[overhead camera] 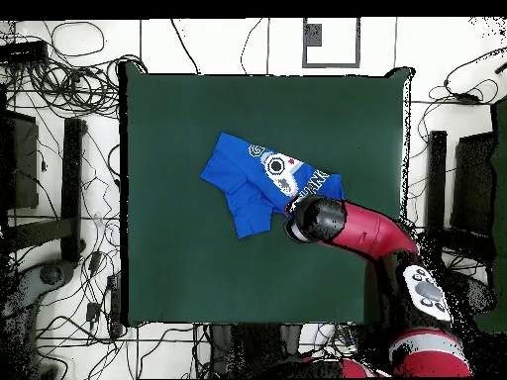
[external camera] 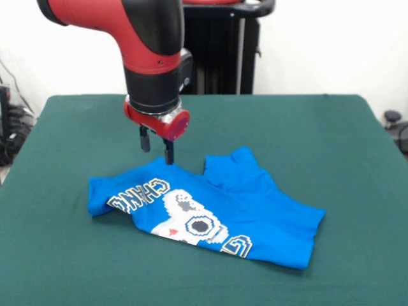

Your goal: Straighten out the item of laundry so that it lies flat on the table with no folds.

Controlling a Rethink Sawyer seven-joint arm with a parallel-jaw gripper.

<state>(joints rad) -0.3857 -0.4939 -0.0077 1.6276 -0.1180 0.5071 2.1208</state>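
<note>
Hand (external camera: 157, 145) hovers, fingers parted and empty, just over the rumpled blue T-shirt (external camera: 255, 210), graphic side up with 1 edge folded, on the green desk (external camera: 319, 140).

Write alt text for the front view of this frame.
A crumpled bright blue T-shirt, pixel graphic facing up, lies folded on a dark green table. A red and black robot arm reaches down from above, its open tool at the shirt's far edge.
</note>
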